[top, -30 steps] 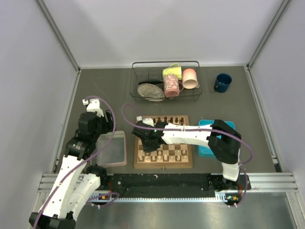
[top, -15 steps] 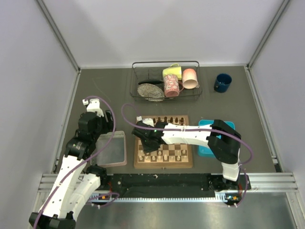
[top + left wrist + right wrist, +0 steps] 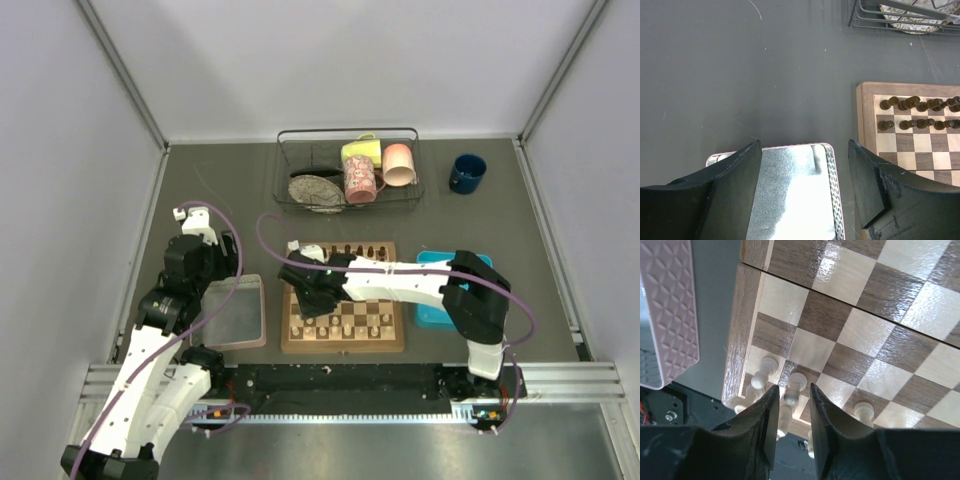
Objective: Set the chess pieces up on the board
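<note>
The board [image 3: 343, 346] lies in front of the arm bases, with dark chess pieces [image 3: 350, 251] on its far rows and pale ones [image 3: 345, 326] on its near rows. My right gripper [image 3: 306, 299] hangs low over the near left corner of the board [image 3: 880, 310]. Its jaws [image 3: 793, 387] stand slightly apart on either side of an upright pale pawn [image 3: 798, 380], with a gap showing on both sides. More pale pawns [image 3: 764, 371] stand beside it. My left gripper [image 3: 805, 145] is open and empty above the clear pinkish tray [image 3: 790, 200], left of the board [image 3: 867, 115].
A wire rack [image 3: 347, 170] at the back holds mugs and a plate. A blue mug [image 3: 467, 172] stands to its right. A blue tray [image 3: 432, 316] lies right of the board, partly under the right arm. The pinkish tray [image 3: 235, 310] lies left of the board.
My right gripper's jaws have parted from the pale pawn, which now stands free on its square. The left arm has not moved.
</note>
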Controlling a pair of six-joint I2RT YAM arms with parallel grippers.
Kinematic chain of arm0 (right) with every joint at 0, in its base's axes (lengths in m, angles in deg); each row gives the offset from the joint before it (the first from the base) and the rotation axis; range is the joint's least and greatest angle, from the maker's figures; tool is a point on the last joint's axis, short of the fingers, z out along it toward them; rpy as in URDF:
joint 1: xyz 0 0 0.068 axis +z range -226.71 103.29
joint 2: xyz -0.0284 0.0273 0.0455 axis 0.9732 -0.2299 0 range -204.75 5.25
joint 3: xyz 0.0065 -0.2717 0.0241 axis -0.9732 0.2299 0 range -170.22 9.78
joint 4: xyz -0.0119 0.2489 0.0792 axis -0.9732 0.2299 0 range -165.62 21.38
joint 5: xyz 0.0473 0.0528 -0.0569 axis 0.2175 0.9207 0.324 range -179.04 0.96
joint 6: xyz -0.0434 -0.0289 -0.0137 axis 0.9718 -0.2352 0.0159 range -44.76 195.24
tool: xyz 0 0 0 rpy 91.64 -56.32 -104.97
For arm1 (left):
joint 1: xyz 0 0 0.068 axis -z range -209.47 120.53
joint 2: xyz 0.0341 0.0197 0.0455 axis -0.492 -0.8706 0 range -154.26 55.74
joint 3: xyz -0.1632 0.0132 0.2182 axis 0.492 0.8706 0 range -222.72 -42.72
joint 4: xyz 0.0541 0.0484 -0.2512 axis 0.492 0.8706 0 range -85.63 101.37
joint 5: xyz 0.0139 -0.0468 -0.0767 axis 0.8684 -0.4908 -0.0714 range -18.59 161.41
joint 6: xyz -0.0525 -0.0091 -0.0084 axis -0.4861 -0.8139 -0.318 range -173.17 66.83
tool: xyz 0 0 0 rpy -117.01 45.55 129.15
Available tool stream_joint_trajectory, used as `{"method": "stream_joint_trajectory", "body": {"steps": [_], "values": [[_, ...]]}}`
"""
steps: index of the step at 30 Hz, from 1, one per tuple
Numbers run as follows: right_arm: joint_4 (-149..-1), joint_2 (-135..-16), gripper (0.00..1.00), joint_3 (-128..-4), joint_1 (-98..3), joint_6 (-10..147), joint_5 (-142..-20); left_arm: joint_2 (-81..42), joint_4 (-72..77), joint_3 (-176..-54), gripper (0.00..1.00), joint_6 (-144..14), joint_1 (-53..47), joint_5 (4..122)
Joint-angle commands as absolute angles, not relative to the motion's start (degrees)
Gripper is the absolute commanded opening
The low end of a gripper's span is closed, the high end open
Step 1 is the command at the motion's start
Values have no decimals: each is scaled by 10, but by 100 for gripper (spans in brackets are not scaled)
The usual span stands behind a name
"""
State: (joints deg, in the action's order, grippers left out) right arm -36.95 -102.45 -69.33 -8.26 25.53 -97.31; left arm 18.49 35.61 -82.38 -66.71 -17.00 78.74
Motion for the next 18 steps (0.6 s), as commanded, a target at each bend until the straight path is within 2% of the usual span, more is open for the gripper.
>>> {"method": "stream_joint_trajectory", "body": {"steps": [1,9,13,18], "values": [[-369,-944,31,-699,-103,258,-991,192,329,-818,74,-663,-168,788],[-345,-812,34,-642,-182,281,-1026,193,330,-818,74,-663,-168,787],[-303,-719,34,-567,-293,281,-1030,193,329,-818,74,-663,-168,785],[-256,-606,36,-466,-508,313,-1031,193,328,-818,74,-663,-166,784]]}}
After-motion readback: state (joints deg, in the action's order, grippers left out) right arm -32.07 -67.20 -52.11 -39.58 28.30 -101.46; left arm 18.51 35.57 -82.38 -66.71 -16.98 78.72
